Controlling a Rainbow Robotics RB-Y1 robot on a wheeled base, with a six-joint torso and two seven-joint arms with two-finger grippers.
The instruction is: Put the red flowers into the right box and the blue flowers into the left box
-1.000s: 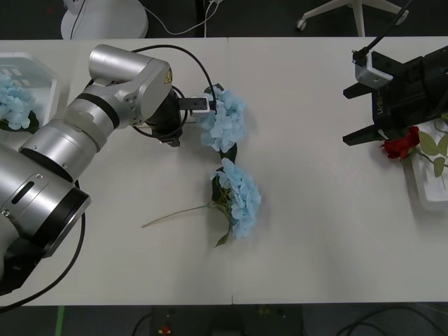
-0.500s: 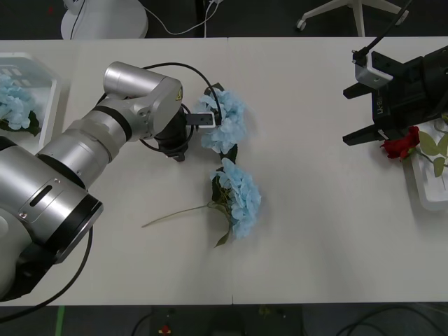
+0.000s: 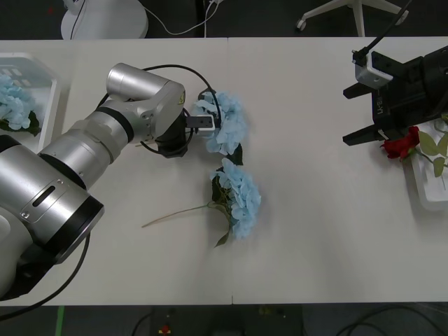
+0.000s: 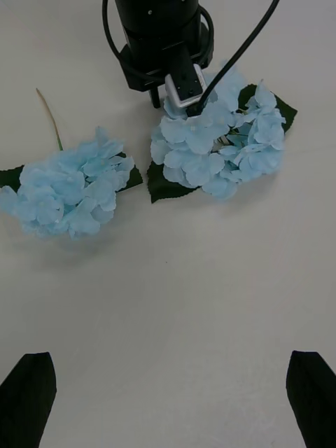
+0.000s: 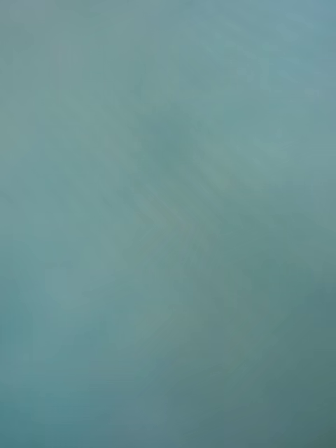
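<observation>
Two blue flowers lie mid-table: one cluster [image 3: 225, 122] [image 4: 220, 143] and a nearer one [image 3: 241, 198] [image 4: 66, 185] with a thin tan stem. My left gripper [image 3: 207, 123] [image 4: 180, 92] is pushed into the edge of the far cluster, its tips down beside the petals. A third blue cluster [image 3: 14, 105] lies in the left box [image 3: 46, 82]. My right gripper [image 3: 353, 115] [image 4: 168, 399] hovers open and empty at the right. Beside it, red flowers [image 3: 401, 145] rest over the rim of the right box [image 3: 425, 190].
A black cable [image 3: 168, 70] loops over my left wrist. The table's front edge [image 3: 231, 302] runs along the bottom. Bare tabletop lies between the blue clusters and my right gripper.
My left arm has moved right and slightly nearer, pressing further into the far blue cluster, which shifted a little. The right arm has not moved.
</observation>
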